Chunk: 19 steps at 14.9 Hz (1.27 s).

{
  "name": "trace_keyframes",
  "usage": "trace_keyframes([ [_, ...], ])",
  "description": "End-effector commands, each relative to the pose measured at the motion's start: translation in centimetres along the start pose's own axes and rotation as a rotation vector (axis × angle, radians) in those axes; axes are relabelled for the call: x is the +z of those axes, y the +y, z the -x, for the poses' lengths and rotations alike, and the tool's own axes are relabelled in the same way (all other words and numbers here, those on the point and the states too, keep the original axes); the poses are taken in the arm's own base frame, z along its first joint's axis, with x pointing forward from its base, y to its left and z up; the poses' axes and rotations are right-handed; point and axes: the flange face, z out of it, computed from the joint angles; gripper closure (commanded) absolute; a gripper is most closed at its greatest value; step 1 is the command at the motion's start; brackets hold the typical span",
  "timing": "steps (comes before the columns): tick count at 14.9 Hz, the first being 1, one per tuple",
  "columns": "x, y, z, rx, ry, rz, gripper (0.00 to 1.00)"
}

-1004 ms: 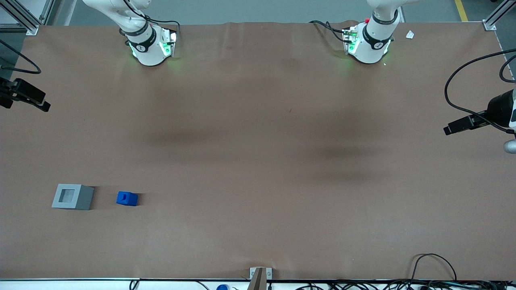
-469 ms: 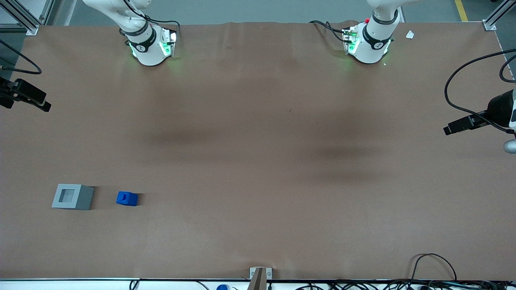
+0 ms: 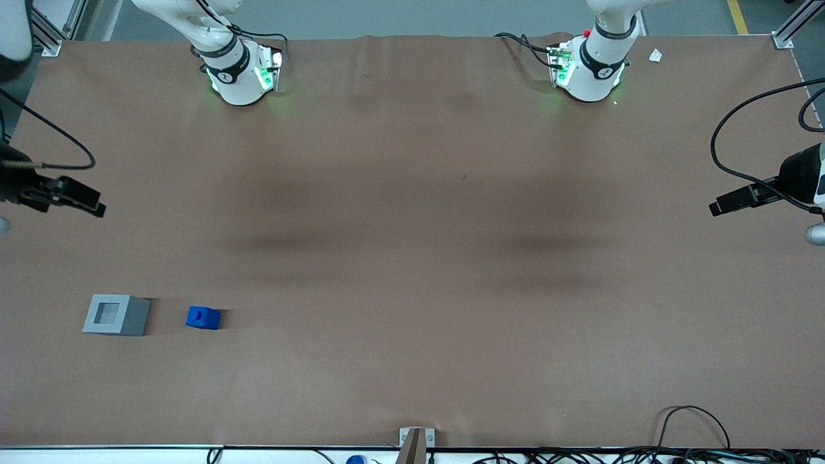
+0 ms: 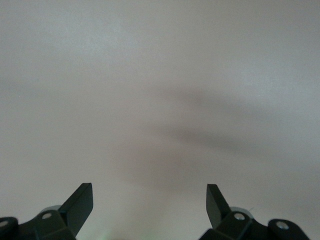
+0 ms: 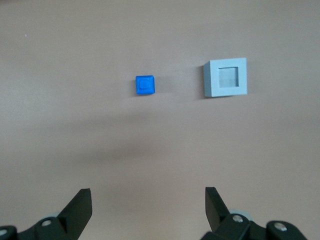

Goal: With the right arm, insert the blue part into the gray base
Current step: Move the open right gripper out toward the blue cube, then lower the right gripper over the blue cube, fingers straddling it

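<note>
Here, the gray base [image 3: 116,314] is seen standing on the brown table [image 3: 412,193], toward the working arm's end and in the part nearer the front camera. With 12 o'clock taken as pointing away from that camera, the blue part [image 3: 203,318] is found at about 3 o'clock from the base, near it but not touching, with a strip of bare table between them. Both are set flat on the table. The square recess in the base's top is turned upward and nothing is seen in it; the blue part is outside the base.

The gripper [image 3: 84,200] of the right arm [image 3: 235,71] is held above the table at roughly 11 o'clock from the base, farther from the front camera and well apart from both pieces. In the right wrist view its two black fingers [image 5: 80,205] are shown spread wide, with only bare table between them and nothing gripped. In that same view the blue part [image 5: 145,84] and the base [image 5: 225,77] are seen from above, side by side, clear of the fingers.
</note>
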Motion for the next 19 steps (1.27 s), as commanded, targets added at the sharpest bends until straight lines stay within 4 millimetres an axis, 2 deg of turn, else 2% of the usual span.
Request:
trace_keyframes([
  [1,2.6,-1.2,-1.5,-0.007,-0.006,0.022,0.00],
  [11,14.3,-1.9,-7.1,-0.005,-0.013,0.015,0.00],
  [13,17.1,-2.0,-7.9,0.003,-0.011,0.014,0.00],
  [19,23.0,-3.3,-9.4,0.014,-0.005,0.001,0.00],
])
